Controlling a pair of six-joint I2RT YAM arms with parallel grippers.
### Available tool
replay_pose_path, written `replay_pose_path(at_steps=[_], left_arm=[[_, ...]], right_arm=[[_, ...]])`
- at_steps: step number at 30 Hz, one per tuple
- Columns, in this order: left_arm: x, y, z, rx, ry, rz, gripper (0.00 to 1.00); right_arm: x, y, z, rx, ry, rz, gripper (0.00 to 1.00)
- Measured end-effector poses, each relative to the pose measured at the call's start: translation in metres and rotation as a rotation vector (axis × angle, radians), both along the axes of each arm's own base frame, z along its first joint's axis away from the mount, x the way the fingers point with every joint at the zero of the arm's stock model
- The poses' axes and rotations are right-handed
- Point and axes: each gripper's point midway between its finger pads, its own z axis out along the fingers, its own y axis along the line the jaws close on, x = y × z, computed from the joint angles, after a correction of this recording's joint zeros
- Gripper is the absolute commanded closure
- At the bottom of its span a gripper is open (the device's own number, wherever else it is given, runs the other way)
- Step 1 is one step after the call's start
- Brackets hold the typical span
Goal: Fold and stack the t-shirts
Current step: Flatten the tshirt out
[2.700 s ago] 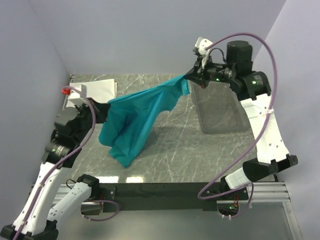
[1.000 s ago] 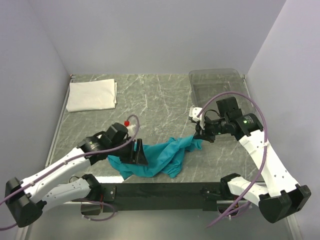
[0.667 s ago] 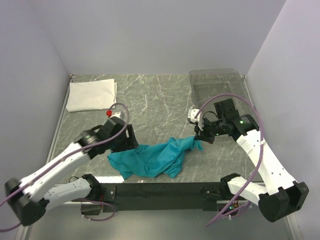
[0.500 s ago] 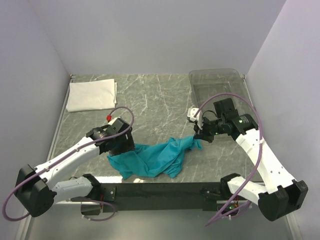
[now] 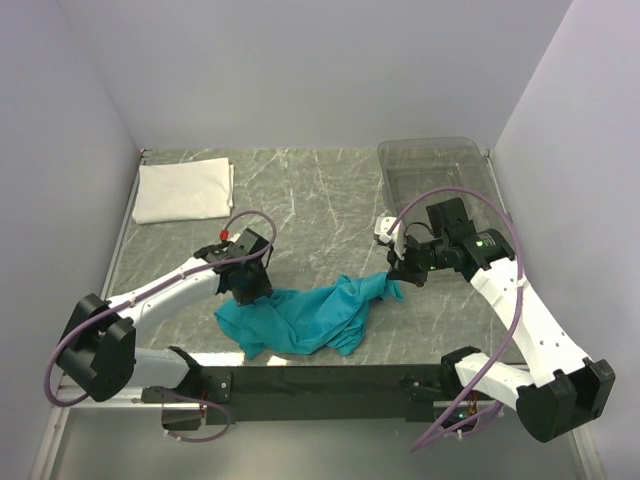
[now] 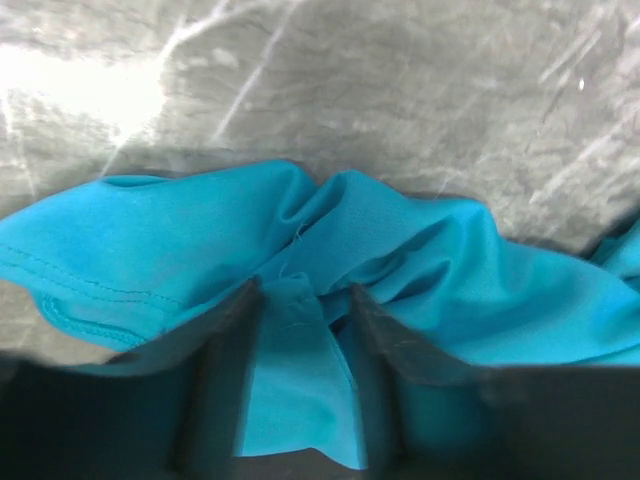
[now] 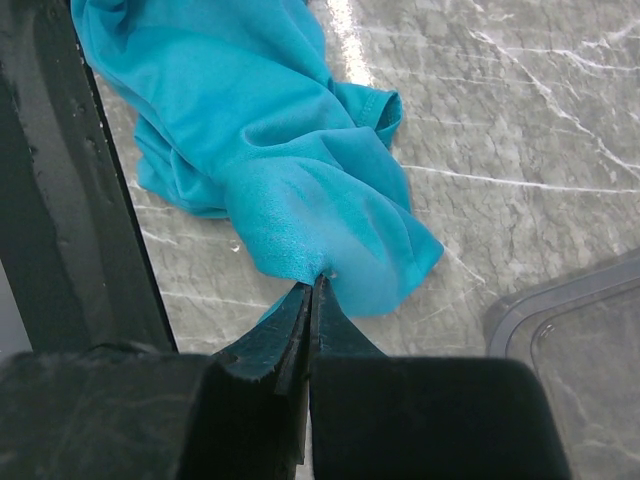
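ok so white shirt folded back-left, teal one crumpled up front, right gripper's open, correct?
No: the right gripper is shut, pinching a fold of the teal shirt; the right wrist view shows it. The rest holds.

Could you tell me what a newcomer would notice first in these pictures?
The crumpled teal t-shirt lies near the front edge of the table, its right end pinched by the right gripper, while the open left gripper straddles a fold at its left end. A folded white t-shirt sits far left, a clear bin far right.
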Motion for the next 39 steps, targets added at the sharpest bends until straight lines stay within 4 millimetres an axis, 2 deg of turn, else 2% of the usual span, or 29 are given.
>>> replay_pose_path(at_steps=[1, 2, 4, 5, 8, 11, 14, 16, 18, 22, 28, 30, 33, 37, 39], left_arm=[[0.000, -0.001, -0.001, -0.006, 0.005, -0.003, 0.70], [-0.001, -0.003, -0.001, -0.014, 0.009, -0.009, 0.76], [-0.002, -0.005, 0.000, -0.022, 0.013, -0.013, 0.95], [-0.003, -0.005, 0.000, -0.025, 0.015, -0.021, 0.99], [-0.005, -0.005, 0.003, -0.028, 0.017, -0.028, 0.99], [-0.008, 0.001, 0.015, -0.022, -0.001, -0.022, 0.99], [-0.002, 0.010, 0.046, -0.007, -0.077, 0.002, 0.99], [0.007, 0.015, 0.074, -0.002, -0.151, 0.026, 0.99], [0.018, 0.024, 0.111, 0.004, -0.250, 0.065, 0.99], [0.035, 0.049, 0.184, 0.022, -0.457, 0.164, 0.99], [0.037, 0.088, 0.287, 0.032, -0.742, 0.272, 1.00], [0.032, 0.101, 0.326, 0.009, -0.860, 0.292, 1.00], [0.014, 0.122, 0.385, -0.048, -1.053, 0.316, 1.00], [-0.023, 0.152, 0.463, -0.154, -1.314, 0.348, 1.00], [-0.043, 0.163, 0.505, -0.224, -1.444, 0.352, 0.99]], right_arm=[[0.000, 0.000, 0.000, 0.001, 0.001, -0.002, 1.00], [0.000, 0.000, 0.000, 0.001, 0.001, -0.002, 1.00], [0.000, 0.000, 0.000, 0.002, 0.003, -0.004, 1.00], [0.000, 0.000, 0.000, 0.002, 0.004, -0.005, 1.00], [0.000, 0.000, 0.000, 0.002, 0.006, -0.007, 1.00], [0.000, 0.000, 0.001, 0.003, 0.005, -0.007, 1.00], [0.003, 0.001, 0.011, 0.012, -0.014, -0.010, 1.00], [0.009, 0.004, 0.028, 0.030, -0.056, -0.015, 1.00], [0.017, 0.007, 0.053, 0.058, -0.114, -0.026, 1.00], [0.037, 0.011, 0.115, 0.124, -0.268, -0.071, 1.00], [0.066, 0.005, 0.217, 0.225, -0.494, -0.182, 1.00], [0.070, 0.001, 0.256, 0.267, -0.578, -0.211, 1.00], [0.065, -0.002, 0.309, 0.329, -0.683, -0.229, 1.00], [0.047, -0.009, 0.382, 0.422, -0.841, -0.249, 1.00], [0.034, -0.013, 0.413, 0.469, -0.910, -0.252, 1.00]])
